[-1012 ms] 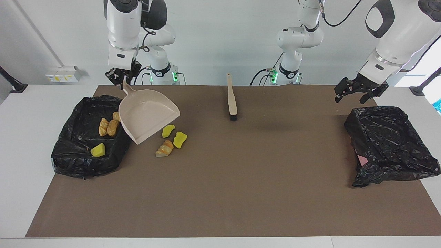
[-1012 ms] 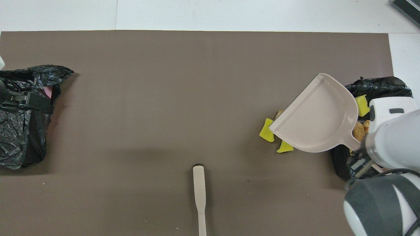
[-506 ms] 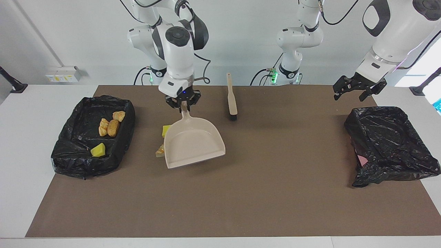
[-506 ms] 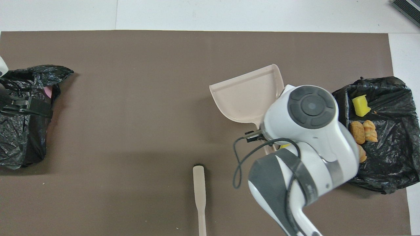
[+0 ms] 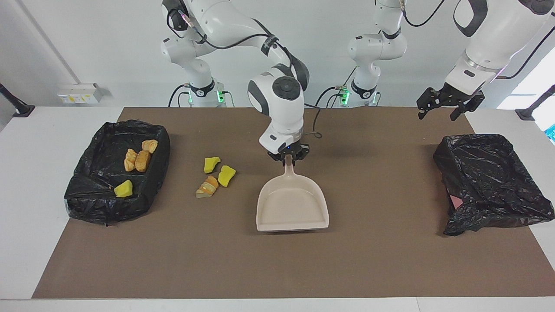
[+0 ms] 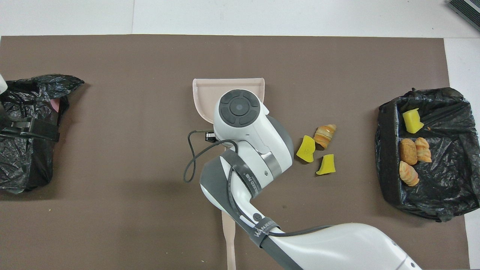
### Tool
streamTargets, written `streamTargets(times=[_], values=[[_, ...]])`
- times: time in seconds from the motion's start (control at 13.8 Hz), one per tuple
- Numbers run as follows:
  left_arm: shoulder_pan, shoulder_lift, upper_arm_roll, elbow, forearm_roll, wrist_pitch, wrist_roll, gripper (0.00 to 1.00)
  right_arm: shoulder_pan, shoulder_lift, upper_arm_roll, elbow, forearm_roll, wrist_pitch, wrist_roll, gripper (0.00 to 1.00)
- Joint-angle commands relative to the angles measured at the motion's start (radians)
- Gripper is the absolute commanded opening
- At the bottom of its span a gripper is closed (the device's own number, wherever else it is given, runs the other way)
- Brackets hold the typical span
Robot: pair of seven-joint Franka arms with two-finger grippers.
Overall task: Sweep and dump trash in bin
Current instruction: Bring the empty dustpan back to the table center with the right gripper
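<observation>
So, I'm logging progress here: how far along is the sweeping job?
Done: four pieces lie in the bin at the right arm's end. In hand: the right gripper is shut on the empty dustpan at mid-table. Left: three pieces on the mat; the left gripper waits, open.

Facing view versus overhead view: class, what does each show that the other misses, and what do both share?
Facing only: the right hand shut on the dustpan handle. Overhead only: the brush handle, nearer the robots than the dustpan. Both: three trash pieces on the mat, four in the bin at the right arm's end; the left hand waits open by the other bin.
</observation>
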Motion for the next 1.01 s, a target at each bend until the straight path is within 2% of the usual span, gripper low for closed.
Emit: streamTargets(times=[0.0, 0.07, 0.14, 0.22, 0.29, 0.36, 0.65, 0.94], values=[[-0.003, -0.024, -0.001, -0.032, 0.010, 0.003, -0.008, 1.00, -0.009, 0.063, -0.002, 0.082, 0.034, 0.064, 0.036, 0.00], [-0.003, -0.024, -0.001, -0.032, 0.010, 0.003, -0.008, 1.00, -0.003, 0.077, -0.002, 0.053, 0.028, 0.099, 0.062, 0.00], [-0.003, -0.024, -0.001, -0.032, 0.010, 0.004, -0.008, 1.00, 0.011, 0.079, -0.002, 0.036, 0.025, 0.112, 0.069, 0.04], [-0.004, -0.024, -0.001, -0.032, 0.010, 0.006, -0.006, 1.00, 0.006, 0.074, -0.002, 0.031, 0.019, 0.095, 0.069, 0.21], [-0.004, -0.024, -0.001, -0.032, 0.010, 0.006, -0.005, 1.00, 0.009, 0.074, -0.002, 0.030, 0.008, 0.089, 0.060, 0.79], [-0.004, -0.024, -0.003, -0.032, 0.010, 0.006, -0.003, 1.00, 0.012, 0.064, -0.002, 0.019, -0.003, 0.089, 0.055, 1.00], [-0.013, -0.016, -0.001, -0.029, -0.001, 0.013, 0.005, 1.00, 0.012, -0.132, -0.002, -0.142, -0.004, 0.060, 0.053, 1.00], [-0.012, 0.002, -0.015, -0.027, -0.020, 0.026, 0.005, 1.00, 0.031, -0.439, 0.021, -0.427, 0.016, -0.028, 0.026, 1.00]])
